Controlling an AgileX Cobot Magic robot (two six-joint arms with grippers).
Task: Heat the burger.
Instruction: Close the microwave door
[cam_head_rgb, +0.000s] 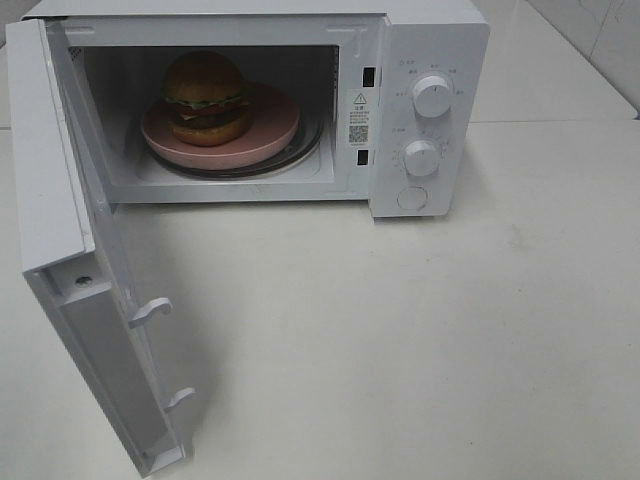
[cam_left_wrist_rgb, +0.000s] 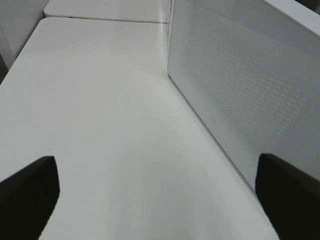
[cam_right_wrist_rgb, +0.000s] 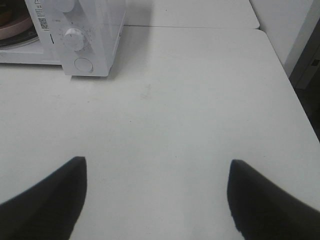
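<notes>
The burger (cam_head_rgb: 207, 98) stands on a pink plate (cam_head_rgb: 270, 135) inside the white microwave (cam_head_rgb: 430, 40), on its glass turntable. The microwave door (cam_head_rgb: 95, 320) is swung wide open toward the front left. Neither gripper shows in the exterior high view. In the left wrist view my left gripper (cam_left_wrist_rgb: 157, 197) is open and empty over the white table, beside the perforated outer face of the door (cam_left_wrist_rgb: 240, 100). In the right wrist view my right gripper (cam_right_wrist_rgb: 156, 197) is open and empty, well in front of the microwave's control panel (cam_right_wrist_rgb: 82, 35); an edge of the pink plate (cam_right_wrist_rgb: 15, 29) shows.
The microwave has two round knobs (cam_head_rgb: 431, 96) and a round button (cam_head_rgb: 412, 198) on its right panel. The white table (cam_head_rgb: 420, 340) stretches in front; its right edge (cam_right_wrist_rgb: 292, 90) shows in the right wrist view.
</notes>
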